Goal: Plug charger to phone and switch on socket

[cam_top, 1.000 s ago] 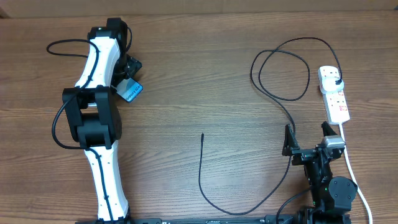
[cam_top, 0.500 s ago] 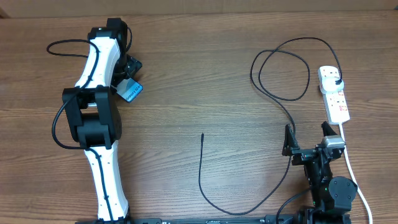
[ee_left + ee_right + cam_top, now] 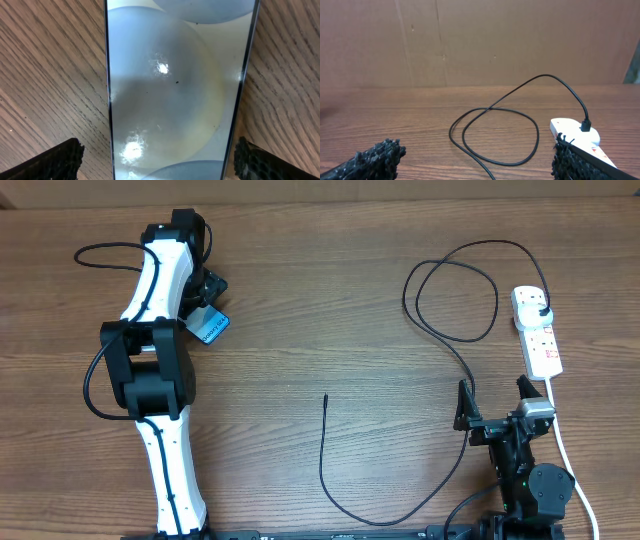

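The phone [image 3: 210, 327] lies on the table at the upper left, with its blue screen showing beside the left arm. In the left wrist view the phone [image 3: 175, 90] fills the frame. My left gripper [image 3: 207, 308] is open just above it, with one finger on each side [image 3: 55, 160]. The charger, a thin black cable [image 3: 455, 340], loops from its plug head [image 3: 540, 310] in the socket [image 3: 537, 330] down to its free tip [image 3: 326, 397]. My right gripper [image 3: 492, 408] is open and empty, held up over the cable [image 3: 495, 135]. The socket also shows in the right wrist view [image 3: 575, 131].
The socket's thick white lead [image 3: 566, 455] runs down the right side past the right arm. The cable sweeps along the front edge [image 3: 370, 522] between the arms. A brown board wall [image 3: 480, 40] stands behind the table.
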You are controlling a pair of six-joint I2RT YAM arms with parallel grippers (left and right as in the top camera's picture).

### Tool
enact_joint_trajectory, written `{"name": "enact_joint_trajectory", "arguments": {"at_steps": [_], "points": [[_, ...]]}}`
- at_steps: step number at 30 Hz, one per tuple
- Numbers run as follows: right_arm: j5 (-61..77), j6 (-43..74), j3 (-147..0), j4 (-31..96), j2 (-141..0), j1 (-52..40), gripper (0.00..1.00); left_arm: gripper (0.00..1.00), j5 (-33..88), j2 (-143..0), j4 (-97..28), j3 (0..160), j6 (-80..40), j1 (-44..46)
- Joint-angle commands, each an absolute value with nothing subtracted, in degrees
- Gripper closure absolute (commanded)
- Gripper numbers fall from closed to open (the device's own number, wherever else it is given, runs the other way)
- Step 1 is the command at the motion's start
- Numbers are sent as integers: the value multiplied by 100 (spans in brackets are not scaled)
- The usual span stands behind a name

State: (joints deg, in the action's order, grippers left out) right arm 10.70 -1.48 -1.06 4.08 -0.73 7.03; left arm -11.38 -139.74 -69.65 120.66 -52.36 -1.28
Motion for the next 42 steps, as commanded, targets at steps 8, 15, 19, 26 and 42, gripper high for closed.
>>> {"name": "enact_joint_trajectory", "arguments": {"at_steps": [8, 15, 19, 26, 42], "points": [[1098, -137, -45, 379, -19, 670, 0, 0, -1260, -14027, -6967, 12057, -5181, -154], [1098, -137, -45, 379, -19, 670, 0, 0, -1238, -14027, -6890, 12055, -5054, -154], [1098, -137, -45, 379, -19, 670, 0, 0, -1203, -14027, -6879, 12055, -4921, -154], [1100, -137, -45, 379, -19, 670, 0, 0, -1007, -14029, -6842, 12049, -4829, -174], [1098, -137, -45, 379, -19, 670, 0, 0, -786, -14035, -6829, 12036, -4823, -272]]}}
